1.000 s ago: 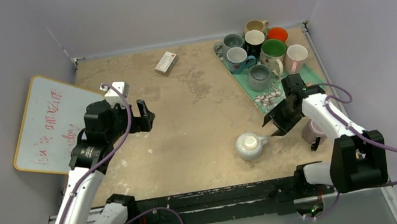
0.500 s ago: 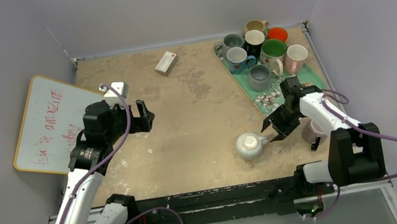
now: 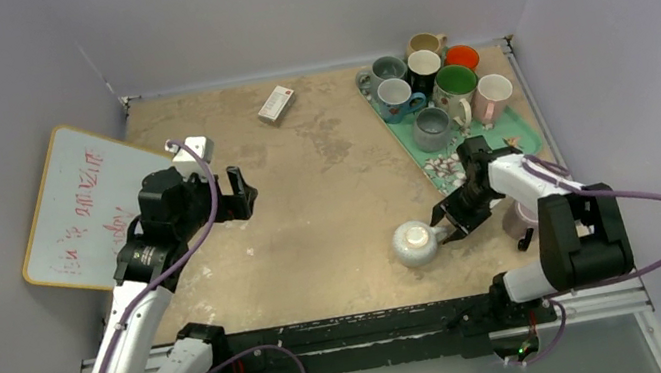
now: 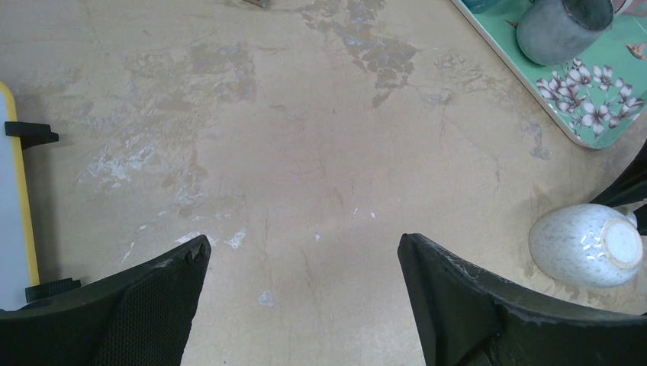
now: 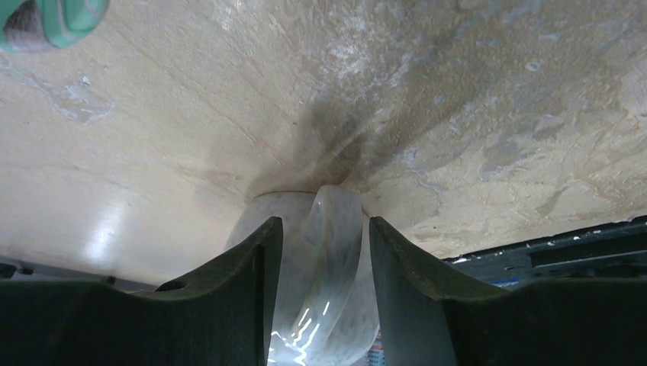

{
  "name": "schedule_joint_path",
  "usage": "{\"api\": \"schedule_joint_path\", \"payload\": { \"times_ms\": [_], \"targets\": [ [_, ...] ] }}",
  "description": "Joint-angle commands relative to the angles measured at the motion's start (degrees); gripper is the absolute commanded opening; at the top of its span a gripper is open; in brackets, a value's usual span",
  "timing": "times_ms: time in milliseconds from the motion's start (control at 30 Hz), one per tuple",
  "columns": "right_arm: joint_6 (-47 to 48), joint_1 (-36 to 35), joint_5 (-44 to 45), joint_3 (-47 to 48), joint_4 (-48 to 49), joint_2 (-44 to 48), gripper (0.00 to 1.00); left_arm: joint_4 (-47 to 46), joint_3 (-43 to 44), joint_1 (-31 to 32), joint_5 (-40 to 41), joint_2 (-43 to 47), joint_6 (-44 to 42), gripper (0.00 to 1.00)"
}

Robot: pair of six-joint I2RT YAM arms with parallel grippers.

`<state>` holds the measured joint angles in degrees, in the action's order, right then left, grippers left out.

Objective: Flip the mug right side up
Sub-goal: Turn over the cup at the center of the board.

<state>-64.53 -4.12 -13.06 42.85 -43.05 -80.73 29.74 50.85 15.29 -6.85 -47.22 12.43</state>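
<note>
Looking down from overhead, you have the mug (image 3: pixel 412 245) mouth-down on the table (image 3: pixel 312 220), toward 5 o'clock from its middle, pale base up and handle (image 5: pixel 333 229) sticking out at about 3 o'clock. That is why your right gripper (image 3: pixel 441 225) sits low on that side. Its jaws are part-open and straddle the handle, fingers (image 5: pixel 252 282) on either side with a thin gap showing, so I judge nothing is pinched yet. The handle is likely the only part narrow enough to clamp and roll the mug over with. Your left gripper (image 4: pixel 301 252) hangs at 9 o'clock, well apart, jaws spread wide on nothing, probably parked out of the way. Upright mugs (image 3: pixel 454 81) crowd the tray (image 3: pixel 521 128) at 1 o'clock, so tip the mug away from them.
</note>
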Motion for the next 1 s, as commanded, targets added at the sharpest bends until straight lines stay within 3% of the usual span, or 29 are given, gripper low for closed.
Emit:
{"api": "schedule_joint_path", "payload": {
  "times_ms": [0, 233, 667, 800, 967],
  "targets": [
    [-1.74, -0.36, -0.32, -0.6, 1.07, -1.24, 0.47, -0.51, 1.26, -0.17, -0.27, 0.89, -0.16, 0.93],
    [-2.3, -0.85, -1.52, -1.13, 3.22, -1.99, 0.42, -0.55, 1.27, -0.17, -0.26, 1.1, -0.21, 0.93],
    [-3.27, -4.05, -1.99, 0.91, 2.06, -1.7, 0.45, -0.45, 1.16, -0.17, -0.2, 1.58, -0.21, 0.92],
    [-3.06, -4.49, -1.37, 0.92, 2.86, -0.31, 0.38, -0.47, 1.1, -0.17, -0.18, 1.61, -0.21, 0.92],
    [-2.81, -4.58, -1.16, 0.4, 4.99, 3.02, 0.2, -0.52, 1.03, -0.17, -0.27, 1.56, -0.21, 0.92]
  ]
}}
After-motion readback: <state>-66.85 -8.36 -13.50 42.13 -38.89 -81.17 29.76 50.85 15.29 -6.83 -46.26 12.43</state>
